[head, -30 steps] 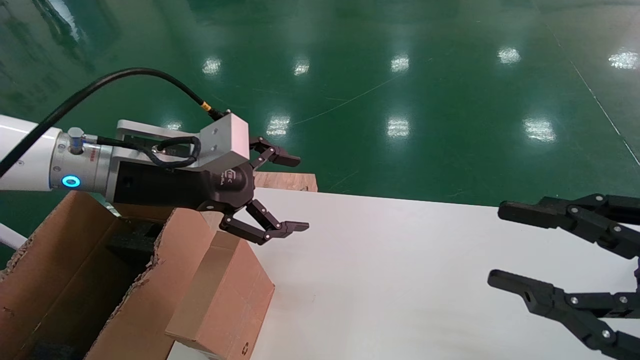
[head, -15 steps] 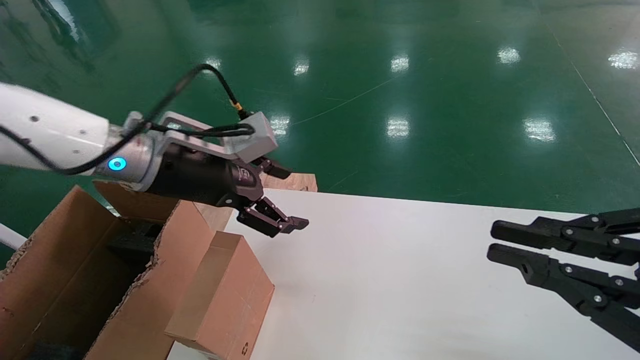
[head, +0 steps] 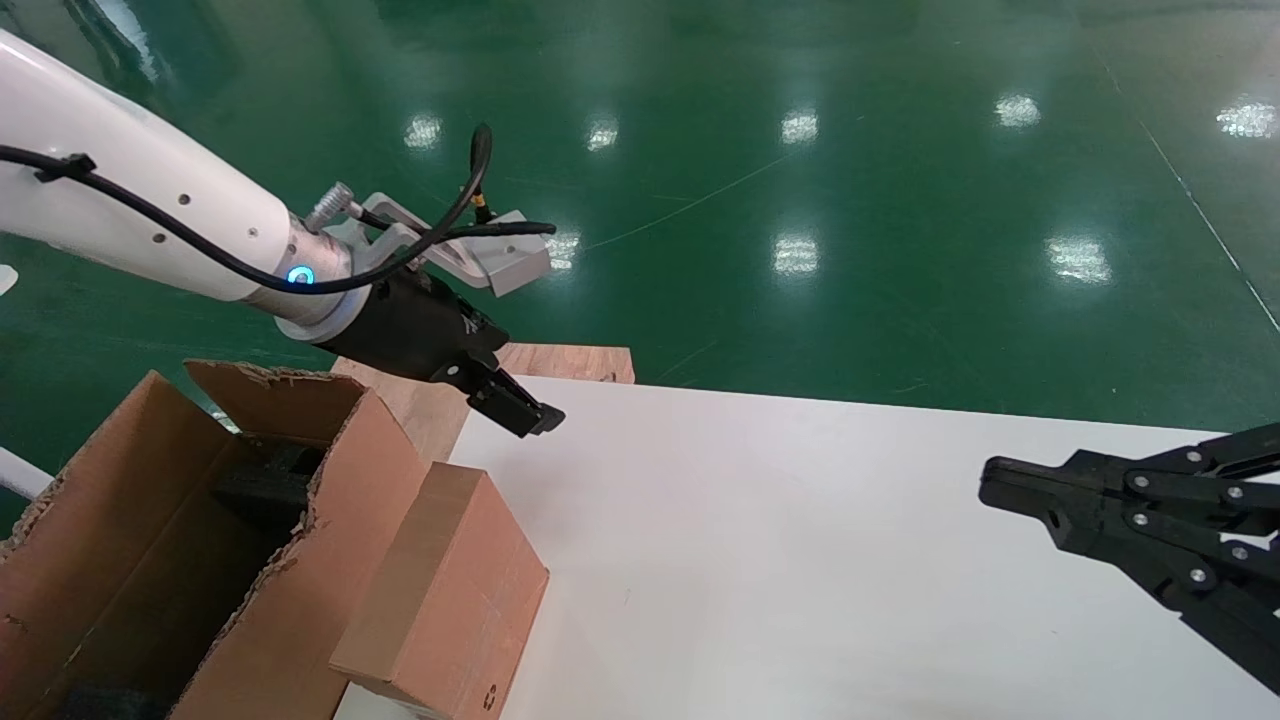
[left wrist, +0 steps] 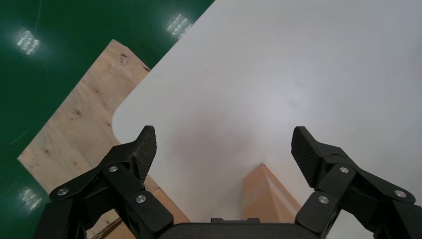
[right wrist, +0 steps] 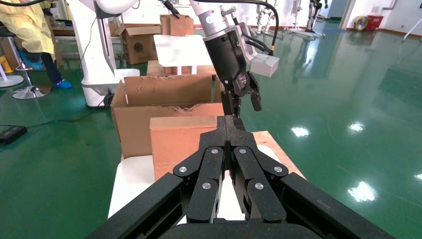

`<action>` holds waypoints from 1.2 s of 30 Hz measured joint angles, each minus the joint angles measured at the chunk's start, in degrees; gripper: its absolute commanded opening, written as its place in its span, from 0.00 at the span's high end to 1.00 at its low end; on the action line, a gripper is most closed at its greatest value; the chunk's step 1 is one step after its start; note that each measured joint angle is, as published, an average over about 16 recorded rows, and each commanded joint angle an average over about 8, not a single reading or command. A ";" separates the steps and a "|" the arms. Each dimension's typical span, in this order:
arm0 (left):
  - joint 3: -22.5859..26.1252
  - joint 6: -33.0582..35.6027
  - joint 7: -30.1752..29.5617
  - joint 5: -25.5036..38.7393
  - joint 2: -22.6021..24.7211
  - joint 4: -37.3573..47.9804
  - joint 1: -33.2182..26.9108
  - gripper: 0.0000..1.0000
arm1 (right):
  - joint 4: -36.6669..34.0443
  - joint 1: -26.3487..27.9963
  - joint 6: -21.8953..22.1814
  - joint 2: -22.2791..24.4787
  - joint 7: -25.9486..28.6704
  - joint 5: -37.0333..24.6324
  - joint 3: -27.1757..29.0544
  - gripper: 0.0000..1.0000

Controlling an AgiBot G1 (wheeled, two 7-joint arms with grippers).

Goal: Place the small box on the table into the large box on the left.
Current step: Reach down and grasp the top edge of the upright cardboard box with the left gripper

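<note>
The small box (head: 450,590) is smooth brown cardboard. It stands upright beside the right wall of the large box (head: 150,540) at the left edge of the white table (head: 800,550). My left gripper (head: 535,418) hovers open and empty above the table's far left corner, beyond and above the small box. In the left wrist view the left gripper (left wrist: 224,149) is wide open, with a corner of the small box (left wrist: 266,196) below it. My right gripper (head: 995,480) is shut and empty above the table's right side. In the right wrist view the right gripper (right wrist: 229,122) points at the small box (right wrist: 181,142).
A pale wooden board (head: 570,362) sticks out behind the table's far left corner; it also shows in the left wrist view (left wrist: 74,124). Green floor lies around the table. The large box (right wrist: 164,94) has ragged flaps. A person in yellow (right wrist: 30,30) stands far behind it.
My left gripper has turned its wrist and moved down and back toward the table's far left corner. My right gripper has closed from partly open to shut. The boxes have not moved.
</note>
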 measured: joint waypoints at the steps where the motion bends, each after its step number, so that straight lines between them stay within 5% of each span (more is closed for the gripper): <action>1: 0.33 0.00 -0.15 0.21 0.07 0.12 -0.19 0.00 | 0.00 0.00 0.00 0.00 0.00 0.00 0.00 1.00; 10: 5.49 0.41 -4.07 1.11 1.13 1.10 -1.34 0.00 | -0.03 0.02 0.01 0.00 -0.02 0.02 -0.03 1.00; 20: 17.43 0.68 -12.46 0.19 2.49 0.84 -6.49 0.00 | -0.05 0.04 0.01 0.02 -0.05 0.05 -0.07 1.00; 36: 33.02 0.19 -16.51 -9.53 -0.16 0.19 -14.53 0.00 | -0.06 0.06 0.04 0.04 -0.08 0.10 -0.14 1.00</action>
